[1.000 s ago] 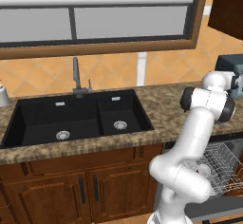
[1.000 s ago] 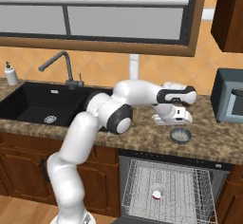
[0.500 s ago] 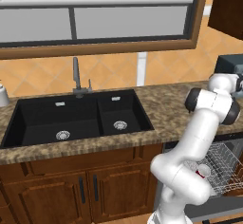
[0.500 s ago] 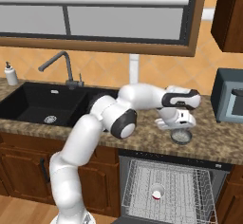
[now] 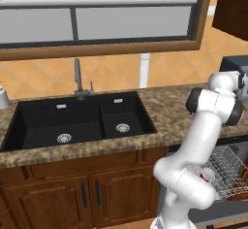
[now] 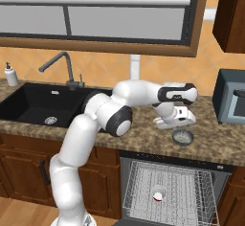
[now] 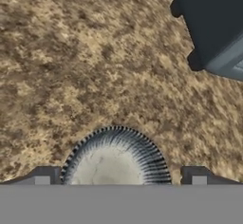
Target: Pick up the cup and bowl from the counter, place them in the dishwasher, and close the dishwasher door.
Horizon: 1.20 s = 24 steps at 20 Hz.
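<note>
Bowl [image 6: 183, 136] sits on the speckled surface [image 6: 143, 139], right of the black sink [image 6: 38, 106] and just above the open dishwasher [image 6: 167, 191]. In the right base view the pincer [image 6: 178, 123] hangs directly over it, close to its rim, though contact cannot be judged from there. The hand view adds what the base views miss: the bowl [image 7: 116, 156], ribbed round its edge, lies between the two dark fingertips [image 7: 42, 175], which stand wide apart on either side of it and hold nothing. Its lower part is cut off at the bottom of that view. A dark appliance [image 7: 213, 23] fills the upper right corner there; it is probably the microwave [image 6: 229, 96] seen at the right of the right base view.

The cup [image 6: 158, 193] lies in the white wire rack [image 6: 191, 191], its mouth facing the camera. In the left base view the cup [image 5: 207, 175] peeks past the arm, and the dishwasher is only partly hidden behind it.
</note>
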### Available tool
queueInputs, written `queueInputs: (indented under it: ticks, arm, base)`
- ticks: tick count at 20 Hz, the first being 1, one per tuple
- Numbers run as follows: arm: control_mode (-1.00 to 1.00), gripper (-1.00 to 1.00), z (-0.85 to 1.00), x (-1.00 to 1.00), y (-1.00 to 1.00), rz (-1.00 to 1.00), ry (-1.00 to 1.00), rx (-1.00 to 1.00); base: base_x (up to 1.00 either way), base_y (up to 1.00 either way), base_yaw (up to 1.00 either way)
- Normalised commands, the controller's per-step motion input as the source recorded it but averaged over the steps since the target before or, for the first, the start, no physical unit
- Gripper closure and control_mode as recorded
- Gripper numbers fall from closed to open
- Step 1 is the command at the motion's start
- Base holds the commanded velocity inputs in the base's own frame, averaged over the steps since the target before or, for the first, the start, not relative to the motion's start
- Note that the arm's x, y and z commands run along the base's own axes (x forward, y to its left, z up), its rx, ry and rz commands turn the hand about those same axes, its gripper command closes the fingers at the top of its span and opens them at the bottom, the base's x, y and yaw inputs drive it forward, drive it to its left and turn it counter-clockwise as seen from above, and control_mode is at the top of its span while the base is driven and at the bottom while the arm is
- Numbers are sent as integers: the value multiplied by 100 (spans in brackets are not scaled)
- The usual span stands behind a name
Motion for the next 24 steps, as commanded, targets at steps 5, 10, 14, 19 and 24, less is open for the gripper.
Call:
queueInputs:
  ticks: [5,10,14,19,24]
  arm:
    - [-100,-100,-13,0,-2,0,23,8]
    - [-100,-100,-27,0,-2,1,19,9]
    - [-100,-100,-43,0,0,0,20,12]
    - [-100,100,-27,0,0,0,19,7]
    - [-100,100,-11,0,0,0,17,0]
  base:
    - [0,0,0]
    - [0,0,0]
    - [0,0,0]
    - [0,0,0]
    - [0,0,0]
